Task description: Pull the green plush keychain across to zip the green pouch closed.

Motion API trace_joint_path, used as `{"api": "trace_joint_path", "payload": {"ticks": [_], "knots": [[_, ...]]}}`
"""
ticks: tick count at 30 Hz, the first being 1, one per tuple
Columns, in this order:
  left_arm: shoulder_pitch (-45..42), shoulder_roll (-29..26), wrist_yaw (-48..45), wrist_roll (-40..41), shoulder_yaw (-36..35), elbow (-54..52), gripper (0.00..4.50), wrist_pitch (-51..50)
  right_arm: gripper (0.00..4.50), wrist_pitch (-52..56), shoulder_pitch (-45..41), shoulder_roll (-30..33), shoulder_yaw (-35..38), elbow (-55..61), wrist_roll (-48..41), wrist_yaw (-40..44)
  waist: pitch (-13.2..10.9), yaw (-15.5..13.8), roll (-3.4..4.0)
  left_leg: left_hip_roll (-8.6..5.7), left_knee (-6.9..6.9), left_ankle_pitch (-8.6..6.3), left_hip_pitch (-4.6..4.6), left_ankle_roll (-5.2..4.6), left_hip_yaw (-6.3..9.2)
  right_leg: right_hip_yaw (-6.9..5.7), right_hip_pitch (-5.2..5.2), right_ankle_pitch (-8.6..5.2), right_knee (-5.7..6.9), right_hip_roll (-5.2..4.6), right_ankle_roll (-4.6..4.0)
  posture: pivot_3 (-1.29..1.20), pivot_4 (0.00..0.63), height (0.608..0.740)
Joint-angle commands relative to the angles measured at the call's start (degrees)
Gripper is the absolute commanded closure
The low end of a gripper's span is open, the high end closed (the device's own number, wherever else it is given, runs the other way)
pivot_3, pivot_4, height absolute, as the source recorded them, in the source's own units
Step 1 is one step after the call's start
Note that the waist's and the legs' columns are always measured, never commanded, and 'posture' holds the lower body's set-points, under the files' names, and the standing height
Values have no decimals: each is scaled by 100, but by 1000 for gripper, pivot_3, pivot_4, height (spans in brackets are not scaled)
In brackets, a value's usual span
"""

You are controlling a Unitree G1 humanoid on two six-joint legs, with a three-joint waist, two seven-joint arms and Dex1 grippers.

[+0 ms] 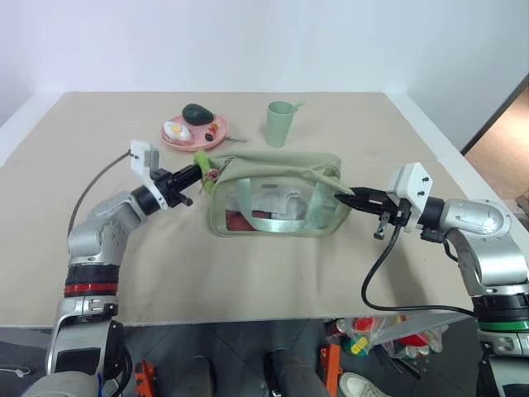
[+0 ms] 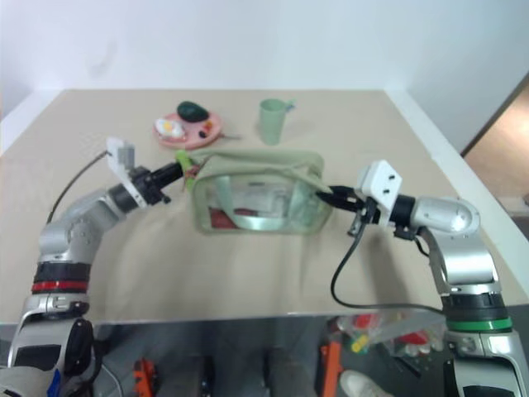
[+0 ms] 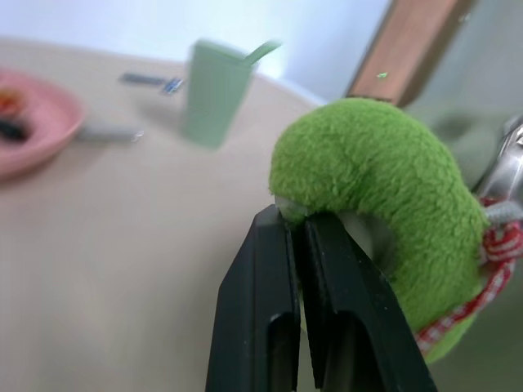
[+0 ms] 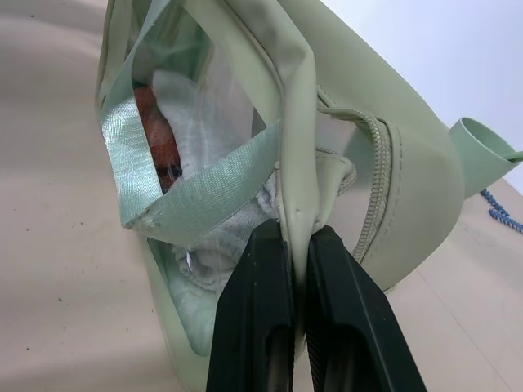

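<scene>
Although both grips look set, the zipping itself appears not to have started: the green plush keychain (image 1: 201, 160) sits at the pouch's end on the robot's left, so the whole run of the zipper is likely left to cover. Nearest the robot, the right gripper (image 1: 345, 198) has its fingers pressed together on a fold of fabric at the right end of the green pouch (image 1: 277, 194), which I judge is there to brace the bag against the pull. Across from it, the left gripper (image 1: 197, 171) pinches the fuzzy ring of the keychain, its black fingers (image 3: 282, 269) clamped on the plush rim beside a red checked ribbon (image 3: 498, 245). The pouch lies between the two grippers on the bench (image 1: 248, 273). Beyond the left gripper stand a pale green cup (image 1: 280, 122) and a pink plate (image 1: 194, 132) with food on it, well apart from the pouch.
</scene>
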State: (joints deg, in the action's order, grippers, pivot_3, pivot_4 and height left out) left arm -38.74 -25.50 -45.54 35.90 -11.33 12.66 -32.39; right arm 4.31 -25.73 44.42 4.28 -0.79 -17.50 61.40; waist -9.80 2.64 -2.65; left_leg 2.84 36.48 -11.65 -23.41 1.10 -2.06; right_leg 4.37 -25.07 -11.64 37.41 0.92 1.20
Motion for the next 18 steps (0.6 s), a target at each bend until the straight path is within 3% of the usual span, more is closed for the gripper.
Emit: {"api": "trace_joint_path", "payload": {"ticks": [1,10,18], "knots": [[-583,-228,82,446,-207,-889,4415,-408,4500,-60,4,128,116,165,-4,25,0,0,0,0,1,0,0,0,0,-1,0,0,0,0,0,0,150,740],[-1596,119,319,485,106,-1004,4415,-454,4500,-72,9,170,94,154,31,22,0,-1,0,-5,2,0,8,0,0,2,7,-1,0,-2,4,0,150,740],[-1732,600,144,192,630,-781,4415,-303,4500,-85,43,203,126,167,53,-23,0,1,0,-8,1,1,5,1,1,5,6,-2,-1,-2,5,0,150,740]]}}
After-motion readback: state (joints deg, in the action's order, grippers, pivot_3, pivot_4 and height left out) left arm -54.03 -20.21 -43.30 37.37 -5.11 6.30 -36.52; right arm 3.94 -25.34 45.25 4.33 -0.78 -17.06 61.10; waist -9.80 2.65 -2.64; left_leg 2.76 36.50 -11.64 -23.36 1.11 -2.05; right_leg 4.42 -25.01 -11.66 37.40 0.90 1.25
